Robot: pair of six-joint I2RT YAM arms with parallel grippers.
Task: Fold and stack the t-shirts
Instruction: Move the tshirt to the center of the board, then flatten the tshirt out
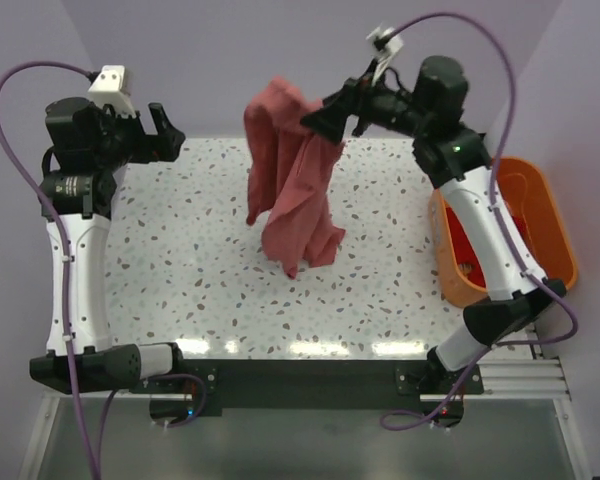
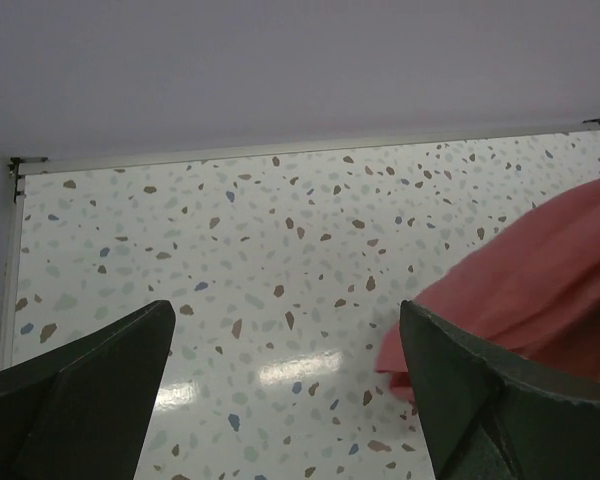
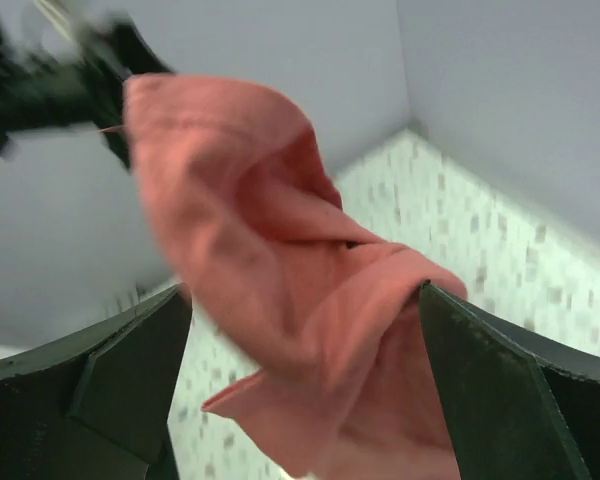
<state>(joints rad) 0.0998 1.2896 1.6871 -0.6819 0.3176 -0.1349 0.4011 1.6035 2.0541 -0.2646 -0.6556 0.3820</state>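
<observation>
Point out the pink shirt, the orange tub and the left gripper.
pink shirt (image 1: 290, 200), top view, mid cloth.
orange tub (image 1: 563, 238), top view, right side.
left gripper (image 2: 285, 310), left wrist view, between fingertips.

The salmon-pink t-shirt (image 1: 295, 190) hangs as a tall bunched column over the middle of the surface (image 1: 180, 290), barring a straight pass from one half to the other. Left of it the speckled top lies open as far as the back wall (image 2: 280, 70). On the right, the orange tub (image 1: 558, 225) at the edge and the right arm (image 1: 488, 232) above it narrow the room.
</observation>
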